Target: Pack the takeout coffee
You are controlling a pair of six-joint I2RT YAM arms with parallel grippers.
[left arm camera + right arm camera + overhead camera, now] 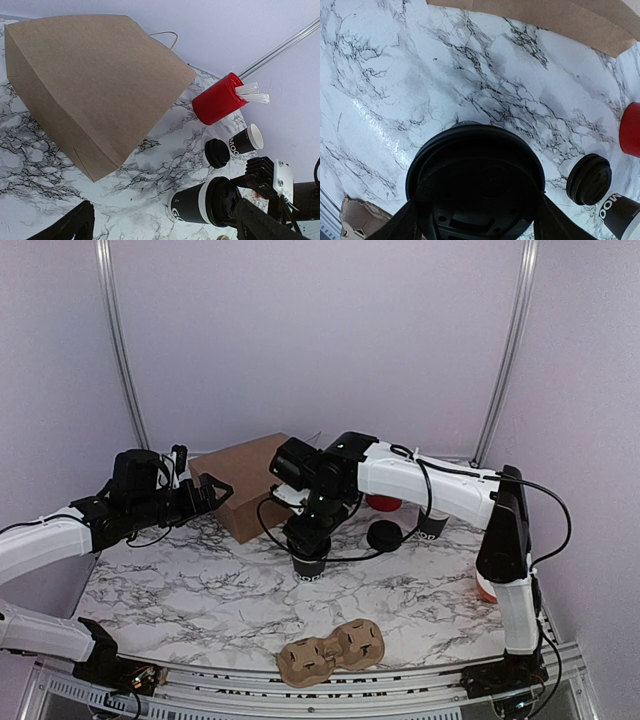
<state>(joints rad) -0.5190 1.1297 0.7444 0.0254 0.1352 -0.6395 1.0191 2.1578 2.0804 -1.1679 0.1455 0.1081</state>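
The takeout coffee is a black paper cup with white lettering, upright mid-table. Its round black lid rests on top, and a white band of the cup shows just under that lid. My right gripper reaches down from above and is opening around the lid, one finger at each side. My left gripper hovers open and holds nothing, left of the cup and in front of the brown paper bag; its dark fingertips frame the table below.
A loose black lid lies right of the cup, with a twin open black cup and a red tub of white sachets behind it. A cardboard cup carrier sits near the front edge.
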